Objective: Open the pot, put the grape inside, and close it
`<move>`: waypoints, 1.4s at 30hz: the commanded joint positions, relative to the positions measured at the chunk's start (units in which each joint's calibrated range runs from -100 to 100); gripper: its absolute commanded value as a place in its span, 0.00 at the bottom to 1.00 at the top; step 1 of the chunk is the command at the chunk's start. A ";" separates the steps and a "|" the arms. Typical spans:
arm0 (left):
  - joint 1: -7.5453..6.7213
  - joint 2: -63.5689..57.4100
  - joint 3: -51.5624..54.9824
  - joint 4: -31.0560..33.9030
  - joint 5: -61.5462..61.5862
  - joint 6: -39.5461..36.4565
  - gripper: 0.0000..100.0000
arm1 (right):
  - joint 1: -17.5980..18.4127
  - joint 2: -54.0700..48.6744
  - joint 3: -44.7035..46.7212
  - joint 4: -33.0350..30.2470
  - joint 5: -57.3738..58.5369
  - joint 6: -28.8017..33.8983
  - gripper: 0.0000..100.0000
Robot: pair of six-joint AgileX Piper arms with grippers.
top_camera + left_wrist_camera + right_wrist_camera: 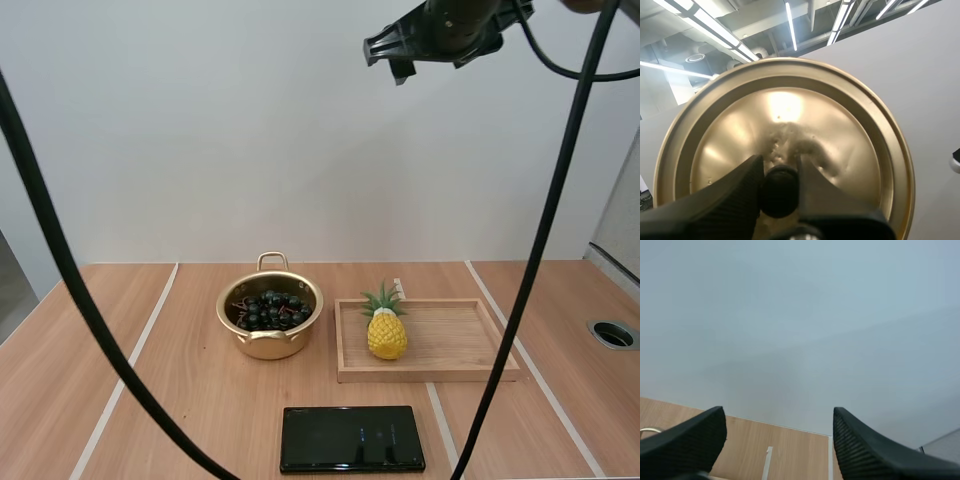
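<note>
Grapes (268, 311) already lie in the open pot (270, 342) on the surface (180, 400), so you have only the closing left. Your left fingers (735, 190) pinch the lid (790, 110) by its knob (779, 192); your right fingers (685, 435) stand apart, empty.

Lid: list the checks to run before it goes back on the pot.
1. Grapes lie inside the pot: ok.
2. Left gripper pinches the lid by its black knob: ok.
3. Nothing hangs over the pot's rim: ok.
4. Lid lined up above the pot: not yet.
5. Right gripper open, holding nothing, raised off the table: ok.
6. Pineapple stands on the wooden tray, apart from the pot: ok.
</note>
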 commanded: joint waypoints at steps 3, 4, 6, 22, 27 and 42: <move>-0.06 1.78 0.42 0.78 -2.10 -1.70 0.00 | -3.45 -2.89 -0.64 0.51 -0.43 1.88 1.00; -0.06 2.08 0.57 0.78 -2.10 -1.78 0.00 | -4.02 -3.38 -0.64 1.08 -0.21 1.87 1.00; -0.06 2.44 2.15 0.78 -2.10 -1.94 0.00 | -4.87 -4.18 -0.64 2.25 0.43 2.12 1.00; -0.06 2.62 27.62 1.89 -19.53 -7.49 0.00 | -5.45 -10.15 -0.49 14.31 8.46 -0.80 0.00; -0.06 2.62 34.97 1.40 -25.05 -7.48 0.00 | -5.45 -12.17 -0.49 9.73 8.46 0.70 0.00; -0.06 2.88 58.78 -4.19 -42.39 -5.09 0.00 | -5.45 -18.03 -0.49 10.14 8.46 -0.15 0.00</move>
